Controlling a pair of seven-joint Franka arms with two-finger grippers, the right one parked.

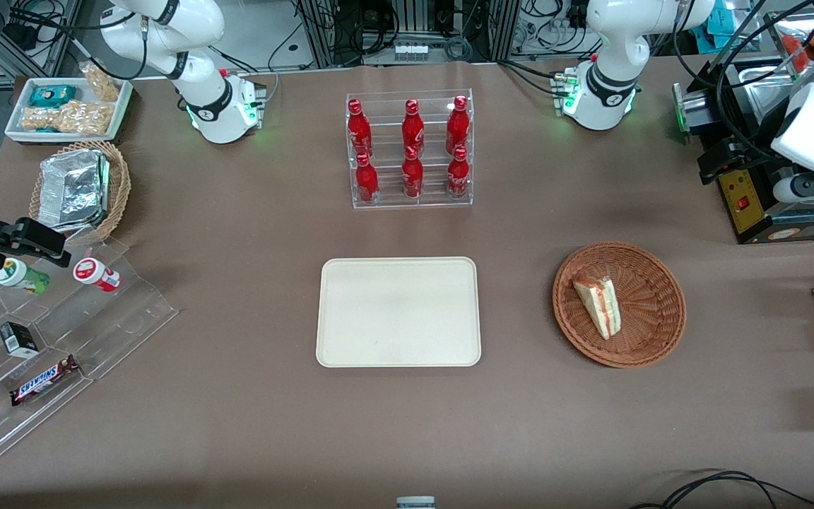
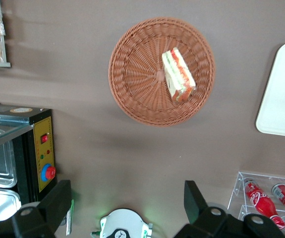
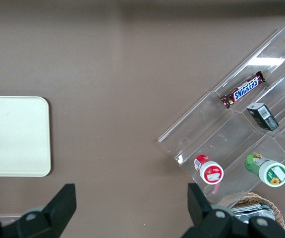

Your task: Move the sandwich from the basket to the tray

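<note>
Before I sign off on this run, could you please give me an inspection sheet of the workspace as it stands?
Surface: brown table, flat.
Job's things: sandwich lies in the round basket; tray beside it holds nothing.
Clutter: rack of red bottles farther from the front camera than the tray; clear snack stand, foil container and white snack tray toward the parked arm's end.
Claw: claw open, raised above the table, apart from the basket.
Cables: black cable at the table's near edge.
Surroundings: small oven beside the working arm.

Open hand [image 2: 127, 206] hangs high, off to the side of basket [image 2: 132, 94]; bottle rack [image 1: 410, 148] stands apart.
</note>
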